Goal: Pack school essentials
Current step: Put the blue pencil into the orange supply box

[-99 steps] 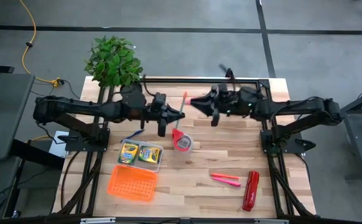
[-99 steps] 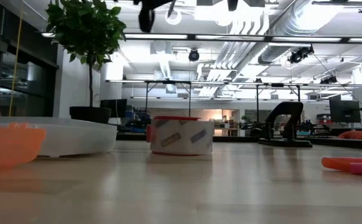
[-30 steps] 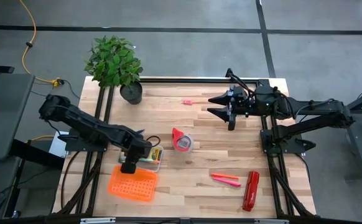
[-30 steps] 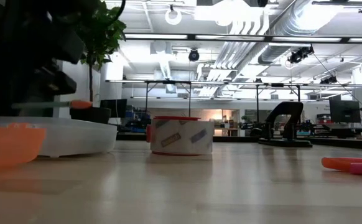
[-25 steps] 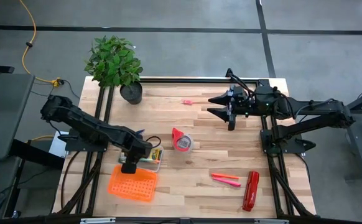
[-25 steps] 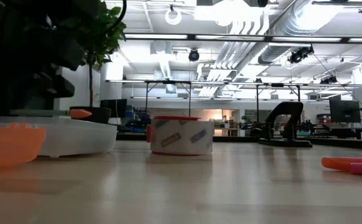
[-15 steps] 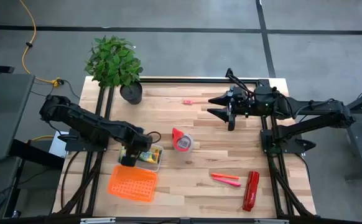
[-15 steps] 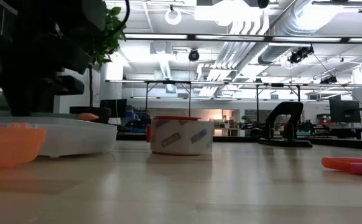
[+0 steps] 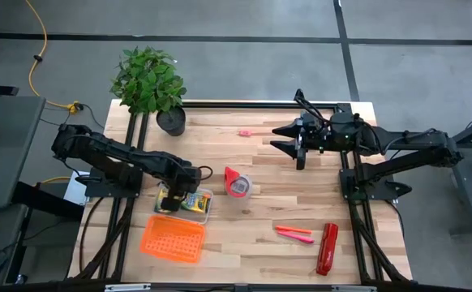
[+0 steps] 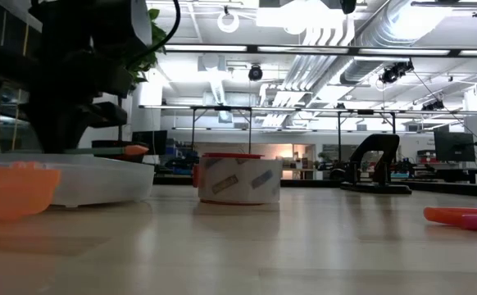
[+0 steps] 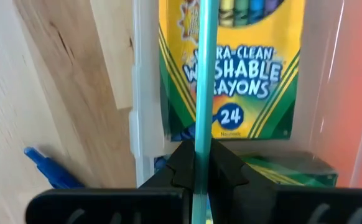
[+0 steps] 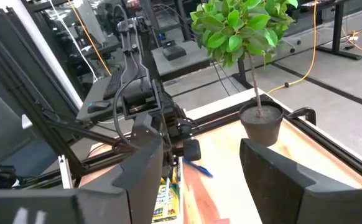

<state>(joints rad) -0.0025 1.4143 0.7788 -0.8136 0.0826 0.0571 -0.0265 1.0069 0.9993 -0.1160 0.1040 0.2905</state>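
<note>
Over the last second the left gripper (image 11: 202, 163), clenched on the thin teal pencil (image 11: 204, 74), had drawn back along the clear box (image 9: 207, 212) near the table's front-left corner, so the pencil lay low over the crayon boxes (image 11: 231, 68) already inside. That suggested the pencil was about to be let go into the box. The right gripper (image 9: 289, 139) waited with fingers spread at the table's back right; the pink-red markers (image 9: 294, 234) lay unpacked by the front edge.

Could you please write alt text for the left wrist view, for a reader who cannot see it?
The left gripper, jaws shut on a thin teal pencil, holds it over a clear plastic case containing crayon boxes. A blue pen lies on the wooden table beside the case.
</note>
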